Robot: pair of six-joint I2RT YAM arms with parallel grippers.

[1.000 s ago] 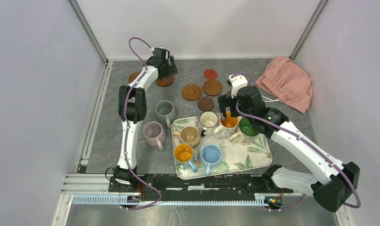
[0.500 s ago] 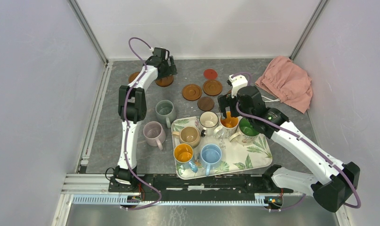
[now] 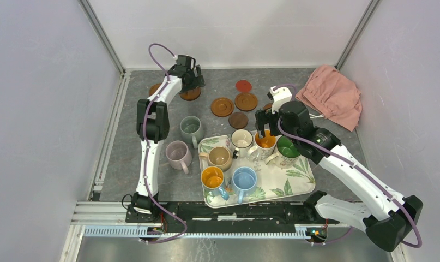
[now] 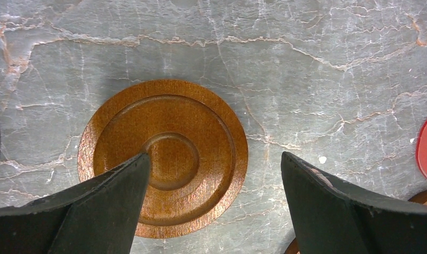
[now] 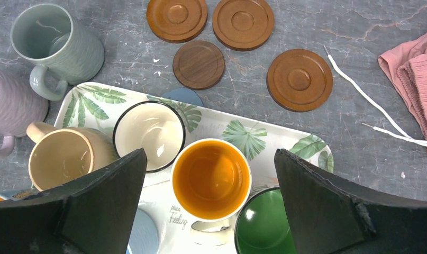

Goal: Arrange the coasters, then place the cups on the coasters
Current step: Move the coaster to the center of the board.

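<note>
My left gripper [image 3: 191, 82] [image 4: 214, 156] hangs open over a brown wooden coaster [image 3: 191, 94] [image 4: 169, 116] at the back left, its fingers on either side of the coaster's right half. Several more coasters [image 3: 222, 106] [image 5: 243, 22] lie behind the tray, among them a red one [image 3: 243, 85] and a dark brown one [image 5: 199, 64]. A grey-blue coaster [image 5: 183, 96] peeks out at the tray's far edge. My right gripper [image 3: 265, 124] [image 5: 210, 152] is open above the orange-inside cup [image 3: 265, 141] [image 5: 211, 179], which stands on the tray.
The leaf-print tray [image 3: 296, 174] also holds cream [image 5: 148, 135], tan [image 5: 68, 156], green-inside [image 5: 264, 222], light blue [image 3: 244, 178] and blue-orange [image 3: 212, 178] cups. Grey-green [image 3: 191, 129] and pink [image 3: 178, 154] cups stand left of it. A pink cloth [image 3: 332, 95] lies at the back right.
My right arm has shifted slightly to the right above the orange-inside cup. The left arm has barely moved. Both grippers stay open.
</note>
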